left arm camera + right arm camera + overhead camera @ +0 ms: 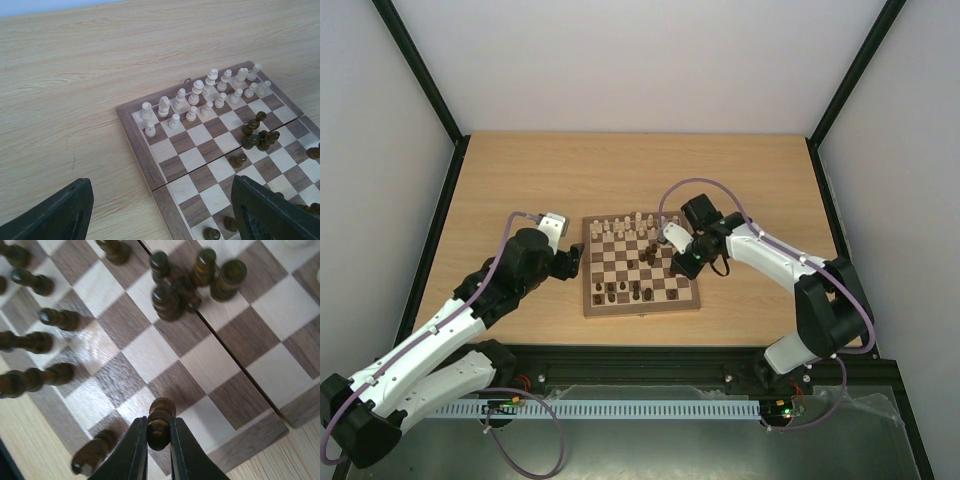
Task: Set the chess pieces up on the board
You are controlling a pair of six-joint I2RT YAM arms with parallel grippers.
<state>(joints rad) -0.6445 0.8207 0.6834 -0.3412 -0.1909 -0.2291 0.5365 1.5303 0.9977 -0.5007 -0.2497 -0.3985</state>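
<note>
The board [640,308] lies mid-table between both arms. In the left wrist view, pale chess pieces [210,92] stand in two rows along its far side, and a knot of dark pieces [257,135] crowds the middle. My right gripper [159,427] is shut on a dark pawn-like piece [161,410] just over the squares [150,352] near the board's right edge. My left gripper [162,212] hangs open over the board's left border [150,165] with nothing between its fingers [60,215].
More dark pieces [30,342] stand along the near rows, and one [92,455] is close beside my right fingers. A dark cluster [192,280] sits by the board's fold. Black frame rails [445,210] border the wooden table [520,180].
</note>
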